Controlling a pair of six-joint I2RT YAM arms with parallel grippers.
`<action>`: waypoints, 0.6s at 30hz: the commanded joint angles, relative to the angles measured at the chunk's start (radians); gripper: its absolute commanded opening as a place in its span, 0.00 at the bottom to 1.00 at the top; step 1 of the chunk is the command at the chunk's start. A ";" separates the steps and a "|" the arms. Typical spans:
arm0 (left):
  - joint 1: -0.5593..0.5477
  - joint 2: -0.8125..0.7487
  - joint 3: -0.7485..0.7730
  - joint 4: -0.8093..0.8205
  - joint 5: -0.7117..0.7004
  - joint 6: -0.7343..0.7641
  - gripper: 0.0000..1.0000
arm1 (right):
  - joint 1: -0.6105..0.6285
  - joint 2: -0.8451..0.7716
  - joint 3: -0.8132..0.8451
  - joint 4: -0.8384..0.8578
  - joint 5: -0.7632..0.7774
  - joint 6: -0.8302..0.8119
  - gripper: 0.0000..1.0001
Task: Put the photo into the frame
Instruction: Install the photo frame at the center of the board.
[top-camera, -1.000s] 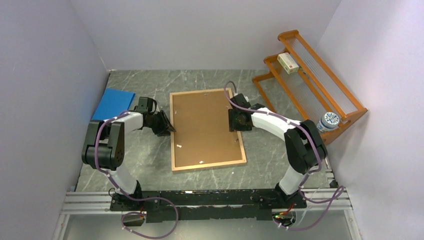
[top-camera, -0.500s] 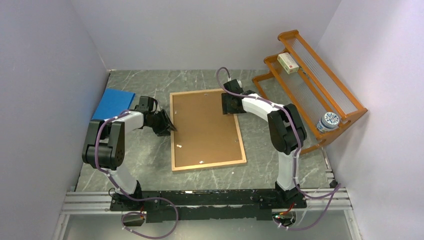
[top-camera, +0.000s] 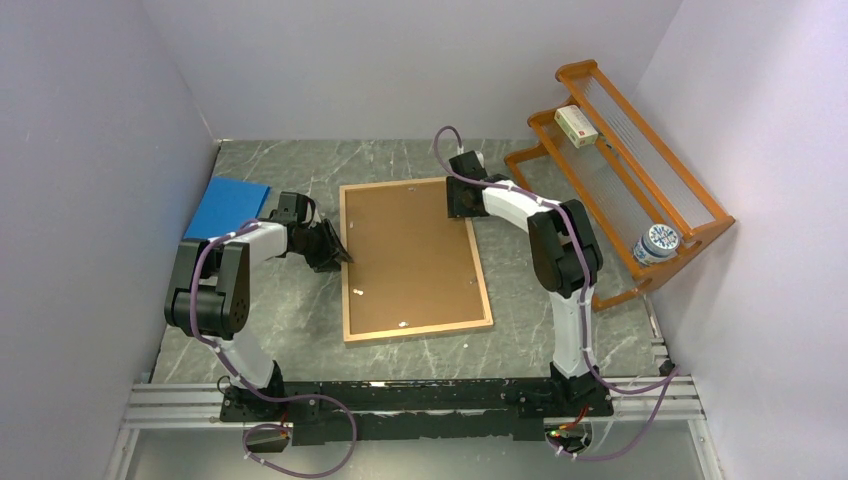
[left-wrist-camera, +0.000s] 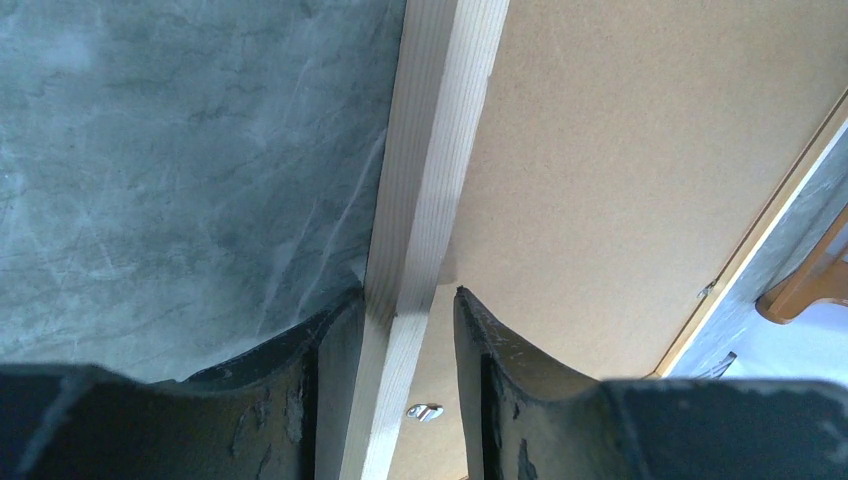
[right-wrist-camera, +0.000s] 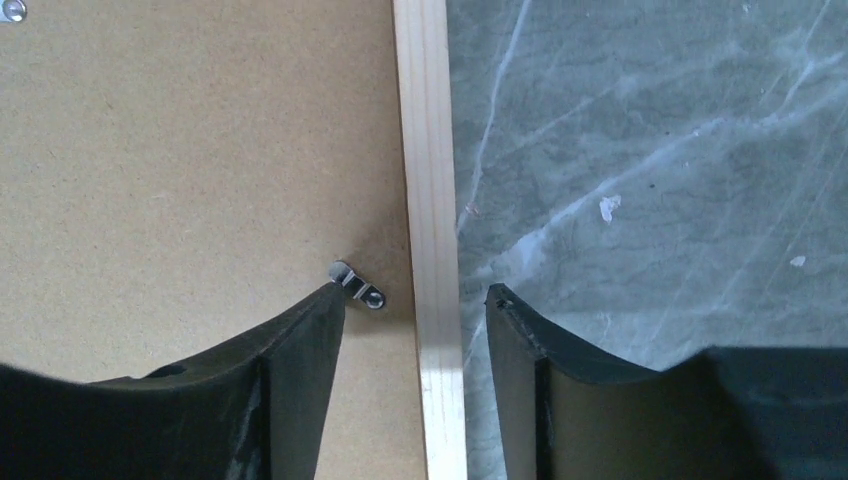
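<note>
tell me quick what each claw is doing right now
left claw: open, astride the frame border, not clamped.
right claw: open, astride the frame border, holding nothing.

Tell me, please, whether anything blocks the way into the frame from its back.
Yes: the brown hardboard backing panel fills the frame, with a small metal clip on it near the border. Nothing separates the left gripper or the right gripper from that border; each straddles it, jaws open.
</note>
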 joint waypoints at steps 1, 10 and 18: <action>-0.010 0.038 -0.008 -0.043 -0.048 0.031 0.45 | -0.015 0.038 0.037 0.023 -0.001 -0.008 0.53; -0.010 0.036 -0.018 -0.034 -0.043 0.028 0.44 | -0.019 0.047 0.008 0.017 0.001 0.012 0.35; -0.010 0.038 -0.018 -0.034 -0.045 0.030 0.44 | -0.023 0.084 0.049 -0.019 0.010 0.036 0.42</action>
